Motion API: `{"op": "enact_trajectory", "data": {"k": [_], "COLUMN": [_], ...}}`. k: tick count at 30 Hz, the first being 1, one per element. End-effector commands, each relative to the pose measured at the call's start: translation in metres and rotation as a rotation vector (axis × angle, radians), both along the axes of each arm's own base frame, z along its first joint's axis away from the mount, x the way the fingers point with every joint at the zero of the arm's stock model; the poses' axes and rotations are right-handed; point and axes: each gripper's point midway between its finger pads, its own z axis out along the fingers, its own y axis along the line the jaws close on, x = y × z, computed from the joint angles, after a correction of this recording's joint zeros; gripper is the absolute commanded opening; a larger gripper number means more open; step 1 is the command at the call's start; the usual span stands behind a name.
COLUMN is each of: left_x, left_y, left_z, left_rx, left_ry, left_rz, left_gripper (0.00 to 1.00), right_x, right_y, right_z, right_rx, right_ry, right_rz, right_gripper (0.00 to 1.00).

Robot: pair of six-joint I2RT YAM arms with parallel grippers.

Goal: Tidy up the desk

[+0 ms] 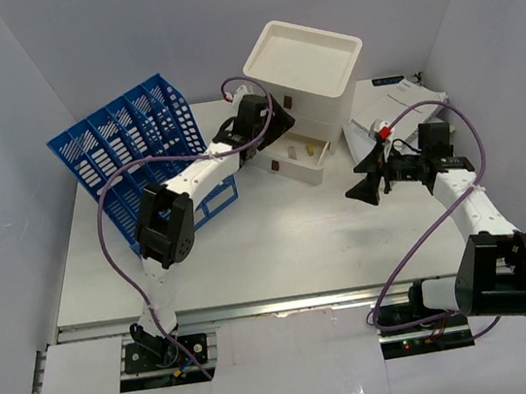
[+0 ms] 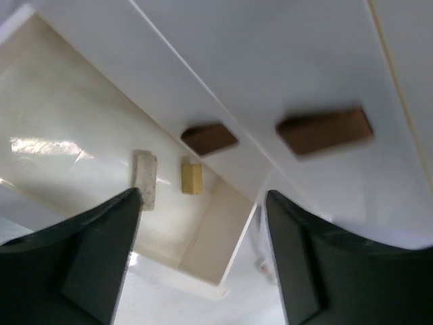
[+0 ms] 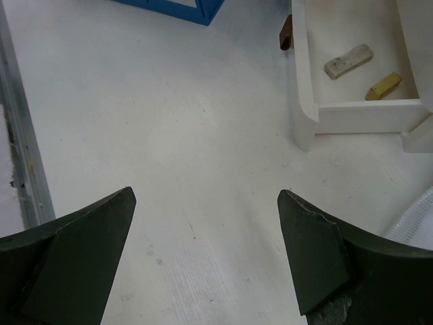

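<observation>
The white desk (image 1: 260, 246) carries a cream three-drawer box (image 1: 309, 68) at the back centre. Its bottom drawer (image 1: 301, 172) is pulled out, and inside lie a yellow block (image 2: 192, 177) and a whitish block (image 2: 145, 177). My left gripper (image 1: 273, 125) hovers at the box's front, over the drawer, open and holding nothing (image 2: 203, 196). Two brown drawer handles (image 2: 325, 131) show just above it. My right gripper (image 1: 359, 177) hangs open over bare desk (image 3: 203, 196) to the right of the drawer (image 3: 308, 108), with nothing between its fingers.
A blue file rack (image 1: 128, 142) stands at the back left, close to the left arm. Papers (image 1: 397, 105) lie at the back right behind the right gripper. A silver rail (image 1: 259, 307) runs along the near edge.
</observation>
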Motion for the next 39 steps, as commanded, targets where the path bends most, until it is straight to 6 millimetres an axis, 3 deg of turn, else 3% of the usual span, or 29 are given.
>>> {"op": "enact_trajectory", "data": {"k": [1,3,6,9,14,15,17,19,21,26,28,31,36,39], "left_x": [-0.059,-0.077,-0.106,-0.124,-0.136,-0.137,-0.136,-0.133,-0.129,-0.115,-0.109,-0.103,-0.084,-0.066], "left_y": [-0.017,-0.02,0.0,0.019,0.037,0.04,0.043,0.043,0.042,0.04,0.037,0.033,0.026,0.024], "left_z": [0.055,0.08,0.035,0.007,-0.03,-0.038,-0.055,-0.063,-0.071,-0.075,-0.079,-0.086,-0.089,-0.09], "left_rx": [-0.039,-0.053,0.095,0.2,0.322,0.342,0.366,0.377,0.39,0.415,0.418,0.415,0.403,0.379], "left_ry": [-0.219,-0.336,-0.303,-0.293,-0.26,-0.248,-0.219,-0.207,-0.197,-0.215,-0.214,-0.203,-0.208,-0.206], "left_rz": [-0.373,-0.477,-0.576,-0.619,-0.66,-0.664,-0.663,-0.664,-0.658,-0.632,-0.628,-0.624,-0.587,-0.551], "left_gripper": [0.69,0.47,0.25,0.21,0.23,0.23,0.23,0.22,0.22,0.24,0.26,0.28,0.35,0.38], "right_x": [0.007,0.015,0.046,0.072,0.121,0.131,0.154,0.171,0.189,0.218,0.226,0.232,0.229,0.223], "right_y": [0.007,0.013,0.032,0.047,0.074,0.078,0.091,0.098,0.101,0.1,0.098,0.1,0.106,0.109], "right_z": [0.01,0.016,0.055,0.08,0.151,0.158,0.155,0.172,0.152,0.129,0.123,0.109,0.092,0.081], "right_rx": [-0.174,-0.24,-0.314,-0.334,-0.325,-0.328,-0.352,-0.351,-0.388,-0.452,-0.466,-0.473,-0.458,-0.457], "right_ry": [-0.174,-0.226,-0.321,-0.332,-0.437,-0.447,-0.432,-0.461,-0.427,-0.44,-0.439,-0.417,-0.346,-0.306], "right_rz": [0.024,0.01,-0.037,-0.083,-0.185,-0.207,-0.221,-0.244,-0.251,-0.287,-0.295,-0.28,-0.199,-0.157], "right_gripper": [0.93,0.94,0.95,0.95,0.98,0.98,0.98,0.98,0.98,0.96,0.91,0.75,0.37,0.26]}}
